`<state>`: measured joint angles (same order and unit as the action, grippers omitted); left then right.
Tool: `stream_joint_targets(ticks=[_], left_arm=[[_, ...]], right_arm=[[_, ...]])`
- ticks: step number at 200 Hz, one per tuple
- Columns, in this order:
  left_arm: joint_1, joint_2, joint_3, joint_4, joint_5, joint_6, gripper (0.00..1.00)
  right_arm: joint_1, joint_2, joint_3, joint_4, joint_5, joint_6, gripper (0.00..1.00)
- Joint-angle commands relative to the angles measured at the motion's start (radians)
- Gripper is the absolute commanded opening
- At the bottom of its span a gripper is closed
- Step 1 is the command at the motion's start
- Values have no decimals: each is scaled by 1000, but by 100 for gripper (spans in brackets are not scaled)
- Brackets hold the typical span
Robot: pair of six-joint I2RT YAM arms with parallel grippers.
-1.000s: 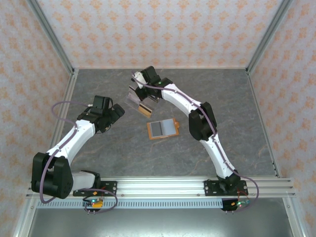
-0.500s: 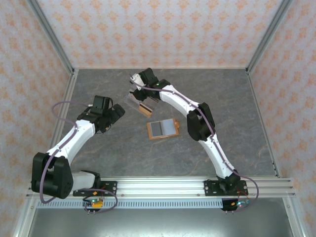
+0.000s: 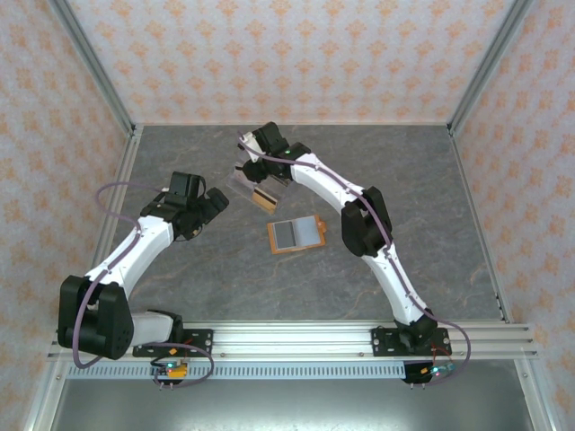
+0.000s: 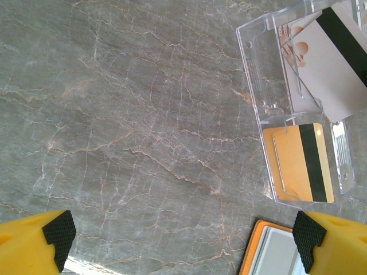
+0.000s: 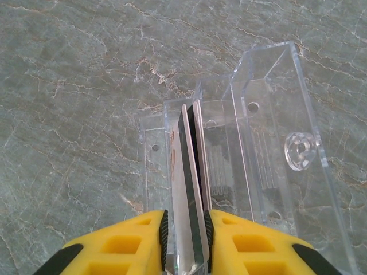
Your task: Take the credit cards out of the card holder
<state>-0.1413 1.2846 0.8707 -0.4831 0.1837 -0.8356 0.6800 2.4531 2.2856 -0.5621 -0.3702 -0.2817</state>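
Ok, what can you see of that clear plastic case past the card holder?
The clear plastic case is a transparent, hard-looking shallow box with upright walls, inner dividers and small round holes. It lies flat on the grey marbled table, just beyond the orange card holder and apart from it. A tan card with a dark stripe lies flat in one compartment. The right gripper is closing on two thin credit cards edge-on, and they reach down into the next compartment.

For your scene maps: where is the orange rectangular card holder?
Top view: the orange card holder lies mid-table, nearer and right of the clear plastic tray.
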Motion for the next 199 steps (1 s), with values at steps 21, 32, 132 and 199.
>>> stream_joint_targets(ticks=[21, 32, 132, 199], left_arm=[[9, 16, 24, -17, 15, 19, 100], [8, 16, 24, -17, 16, 20, 100], [8, 15, 22, -25, 11, 24, 100], [8, 16, 19, -25, 12, 25, 100]], right_arm=[[1, -38, 38, -48, -19, 27, 22], [1, -36, 39, -48, -18, 22, 20], [1, -58, -42, 92, -9, 16, 2], [1, -72, -111, 179, 22, 20, 1]])
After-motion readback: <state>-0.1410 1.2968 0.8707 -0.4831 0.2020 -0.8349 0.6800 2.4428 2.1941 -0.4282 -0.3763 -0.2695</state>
